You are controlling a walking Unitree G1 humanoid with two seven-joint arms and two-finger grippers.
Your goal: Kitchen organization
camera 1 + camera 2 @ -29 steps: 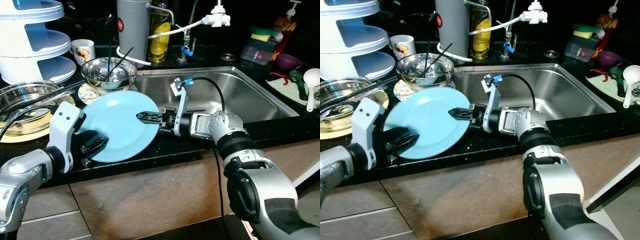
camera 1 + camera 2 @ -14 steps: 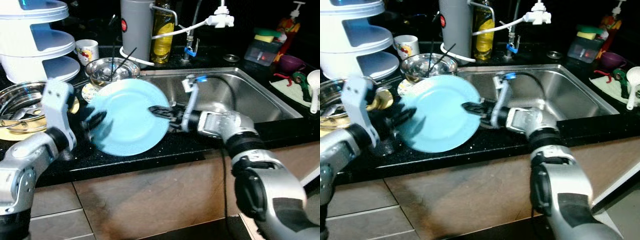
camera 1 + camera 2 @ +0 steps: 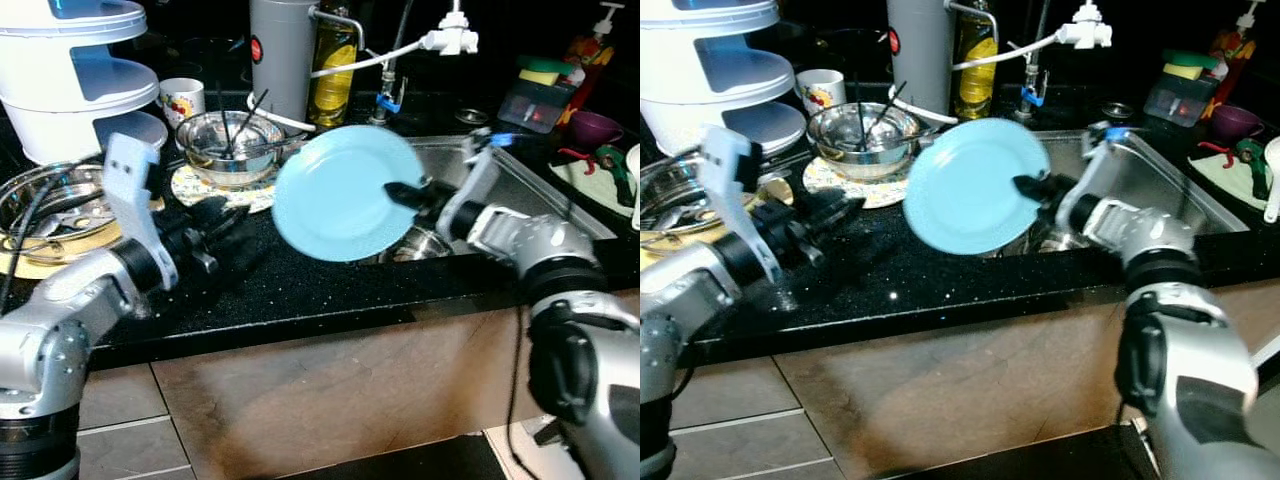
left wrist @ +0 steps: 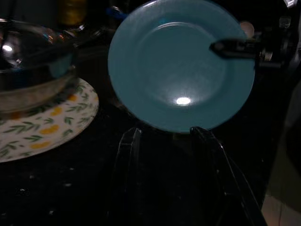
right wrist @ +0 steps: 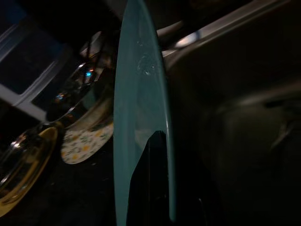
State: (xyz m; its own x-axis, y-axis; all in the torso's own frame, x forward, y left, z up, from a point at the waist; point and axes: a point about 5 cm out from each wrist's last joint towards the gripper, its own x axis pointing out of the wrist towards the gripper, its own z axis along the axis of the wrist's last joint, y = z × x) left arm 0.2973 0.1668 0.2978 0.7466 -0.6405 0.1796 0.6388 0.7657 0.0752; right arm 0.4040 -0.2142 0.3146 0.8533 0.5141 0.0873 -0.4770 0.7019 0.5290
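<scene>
Blue plate (image 3: 345,192) pinched at its rim between right gripper (image 3: 403,193) fingers.

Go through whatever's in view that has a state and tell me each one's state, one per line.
Blue plate: lifted, tilted on edge, held at its rim.
Right pincer: shut on the blue plate.
Left pincer: open, holding nothing, above the counter.
Steel bowl: upright on a patterned plate, utensils inside.
Mug: upright.
Oil bottle: upright.
</scene>
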